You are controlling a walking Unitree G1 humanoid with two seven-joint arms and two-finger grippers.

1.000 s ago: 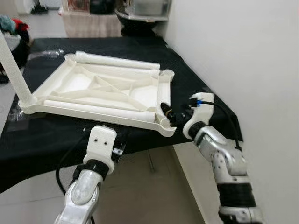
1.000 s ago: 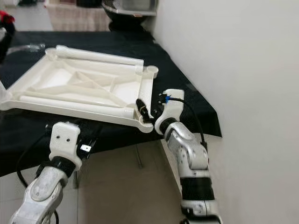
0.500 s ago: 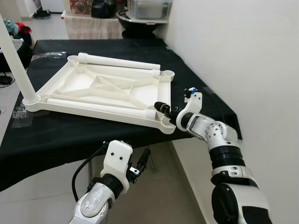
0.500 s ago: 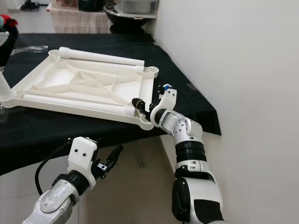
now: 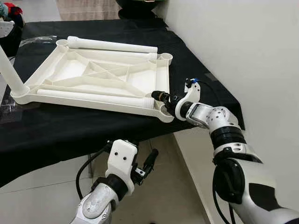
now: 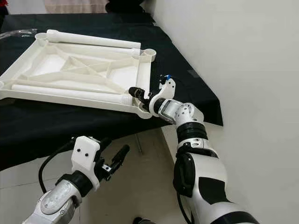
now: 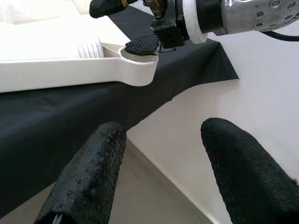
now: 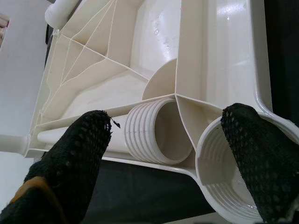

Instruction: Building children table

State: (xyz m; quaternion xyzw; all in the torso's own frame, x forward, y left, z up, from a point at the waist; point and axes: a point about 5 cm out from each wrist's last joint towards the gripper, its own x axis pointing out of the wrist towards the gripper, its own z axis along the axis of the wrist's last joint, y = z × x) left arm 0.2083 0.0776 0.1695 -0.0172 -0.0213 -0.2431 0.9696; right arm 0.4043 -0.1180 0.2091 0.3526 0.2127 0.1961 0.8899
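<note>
Leg-fitting step: right gripper (image 5: 164, 99), jaws apart, straddles loose leg (image 5: 93, 96) end by tabletop (image 5: 93, 74) 4 o'clock socket (image 8: 229, 186); next, clamp leg; left gripper (image 5: 148, 163) idle, jaws apart, below bench (image 5: 56, 130).

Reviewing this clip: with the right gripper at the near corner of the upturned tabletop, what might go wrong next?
1. The tabletop corner socket sits at the table edge; a push from the right gripper might slide it off.
2. The loose leg lying inside the tabletop could roll or be knocked.
3. The left gripper hangs open below the table, giving no support.
</note>
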